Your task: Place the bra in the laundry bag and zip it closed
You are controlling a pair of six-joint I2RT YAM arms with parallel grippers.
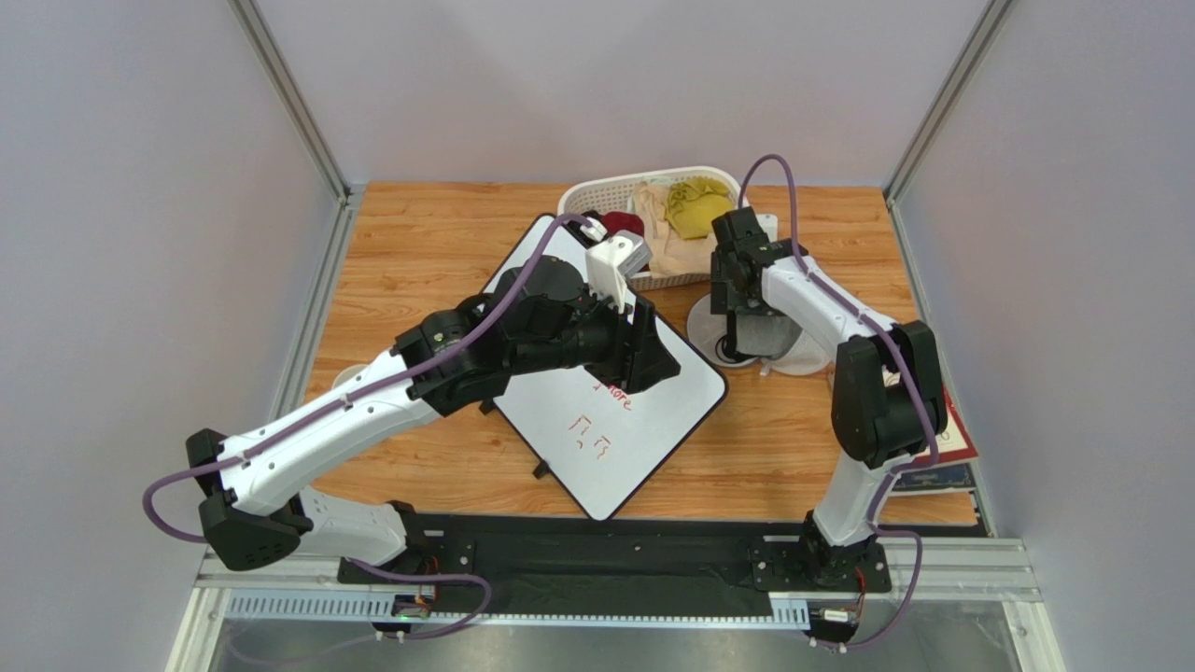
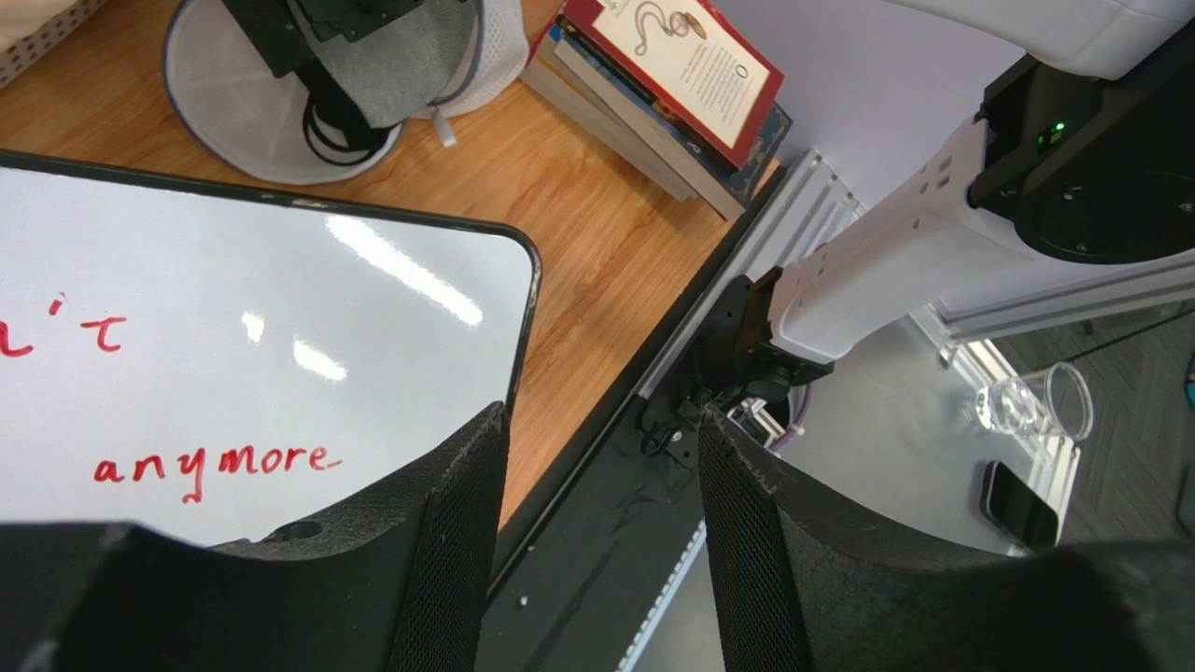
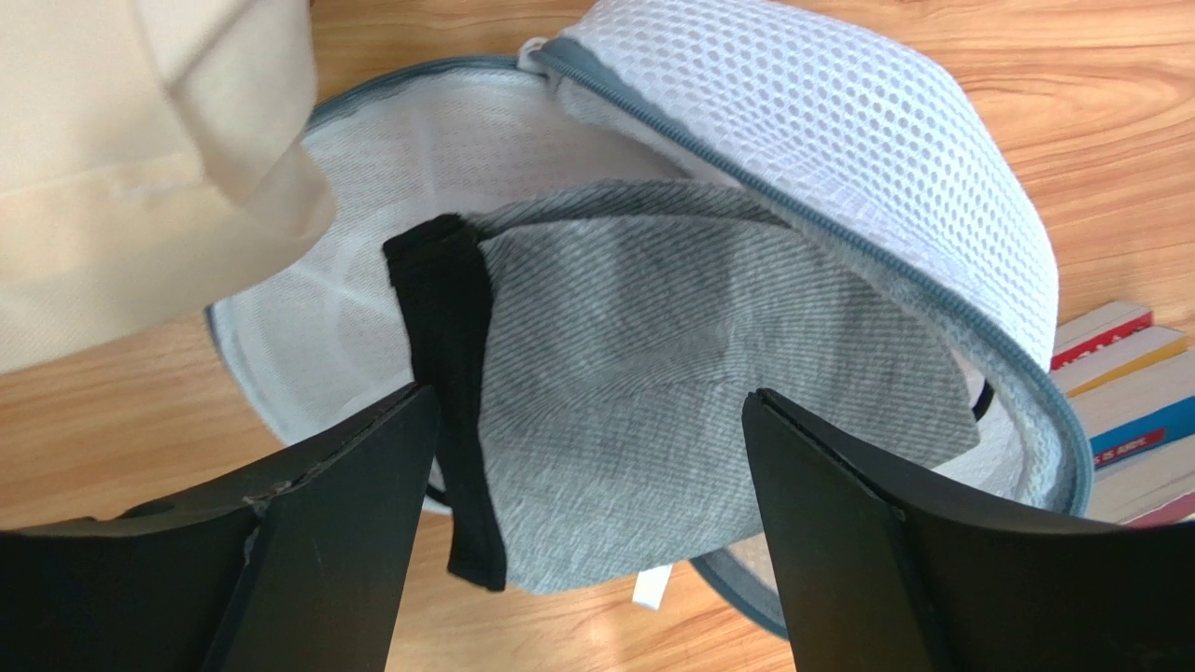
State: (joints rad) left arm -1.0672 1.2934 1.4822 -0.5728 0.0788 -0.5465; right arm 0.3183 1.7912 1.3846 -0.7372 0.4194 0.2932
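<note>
Fingers (image 3: pixel 337 532) of the right end effector (image 3: pixel 589 403) stand wide apart, released, with nothing clamped between them. Directly under that gap lies the bra (image 3: pixel 673 378), a grey padded cup with a black band along one edge. It rests inside the laundry bag (image 3: pixel 842 154), on the flat white mesh base. The domed mesh lid stands raised at the far side of the bra, and the grey zipper band along the lid's edge is unzipped. The black-edged end of the bra reaches past the bag's near rim, over the wood. Whether either finger touches the fabric cannot be told. From above, this end effector (image 1: pixel 732 333) points down onto the bag (image 1: pixel 811 361).

A beige cloth (image 3: pixel 126 154) hangs just beside the bag, covering a little of its rim. Beyond the bag, toward the back wall, is a white slotted basket (image 1: pixel 603 196) with a yellow garment (image 1: pixel 694 207) and a dark red garment (image 1: pixel 624 224) in it. A stack of books (image 1: pixel 954 448) lies on the other side of the bag, near the right wall.

The left end effector (image 2: pixel 601 423) is also released, its jaws apart and empty. It hovers near the bag, well clear of it, above a whiteboard (image 2: pixel 281 350) with red writing that lies flat on the wooden surface (image 1: pixel 407 280) just beside the bag.
</note>
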